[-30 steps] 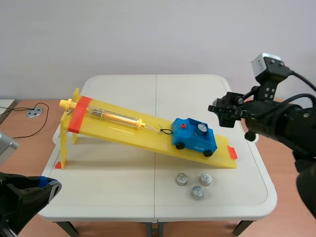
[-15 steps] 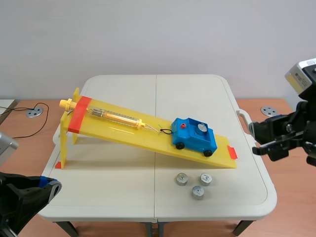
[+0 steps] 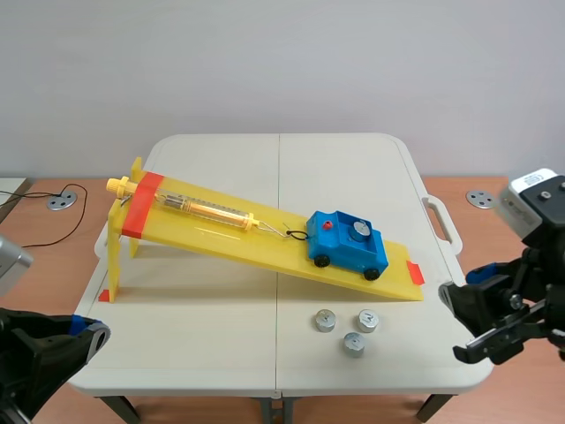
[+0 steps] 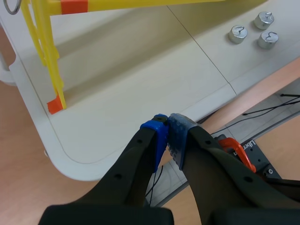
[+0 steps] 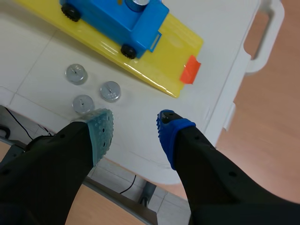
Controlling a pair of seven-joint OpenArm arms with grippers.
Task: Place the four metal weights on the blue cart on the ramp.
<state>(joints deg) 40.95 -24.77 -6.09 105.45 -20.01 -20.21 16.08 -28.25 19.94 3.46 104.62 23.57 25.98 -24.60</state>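
Note:
The blue cart (image 3: 347, 245) stands low on the yellow ramp (image 3: 221, 231) with one metal weight (image 3: 359, 230) in its bed. Three more weights (image 3: 326, 320) (image 3: 367, 320) (image 3: 354, 344) sit on the table in front of the ramp's low end. My right gripper (image 3: 463, 323) hangs open over the table's near right corner. In the right wrist view the open right gripper (image 5: 134, 123) is near the three weights (image 5: 76, 73) (image 5: 110, 91) (image 5: 83, 103), with the cart (image 5: 126, 18) ahead. My left gripper (image 4: 168, 133) is shut on nothing, off the table's near left edge.
A spring scale (image 3: 199, 209) lies along the ramp, hooked to the cart by a string. The ramp's tall leg (image 4: 47, 61) stands at the table's left. A handle (image 5: 265, 42) sticks out from the table's right edge. Cables lie on the floor.
My right arm has come away from beside the cart, moving right and toward the table's near right corner. The left arm, cart and weights have not moved.

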